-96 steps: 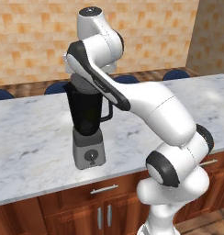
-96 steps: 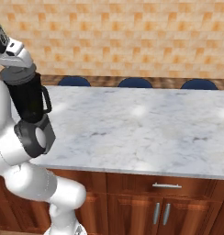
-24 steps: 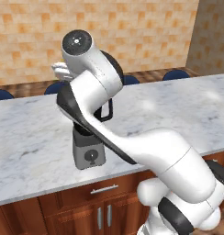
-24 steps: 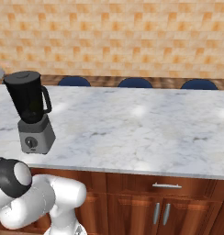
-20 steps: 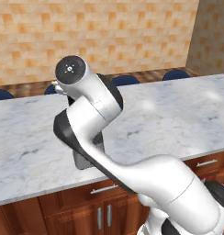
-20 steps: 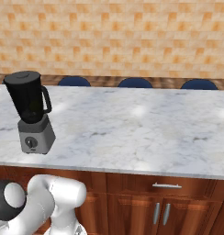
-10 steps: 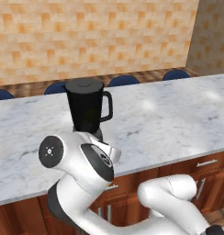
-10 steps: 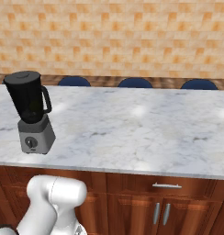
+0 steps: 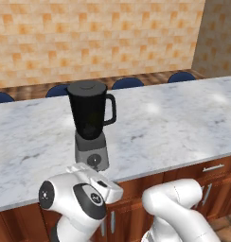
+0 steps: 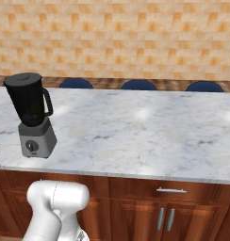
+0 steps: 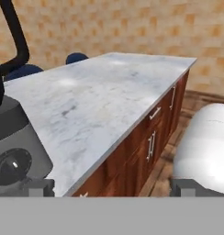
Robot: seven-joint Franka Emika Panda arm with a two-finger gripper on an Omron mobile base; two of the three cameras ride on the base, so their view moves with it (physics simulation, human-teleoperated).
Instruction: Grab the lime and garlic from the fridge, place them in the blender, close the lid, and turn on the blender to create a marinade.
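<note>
Near counter [image 9: 183,123] front edge, blender [image 9: 90,124], lid [image 9: 86,85] on, tool [image 11: 109,187] spread open.

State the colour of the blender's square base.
Grey, under the black jug; the blender base shows best in the right base view.

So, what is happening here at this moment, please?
The white robot arm is folded down low in front of the counter, and it is not holding anything that can be seen. The blender stands on the marble counter near its front edge, with the lid on top of the black jug. The hand view looks along the counter, with the blender's base and its round dial close at the left. The gripper's finger tips stand wide apart, with nothing between them.
</note>
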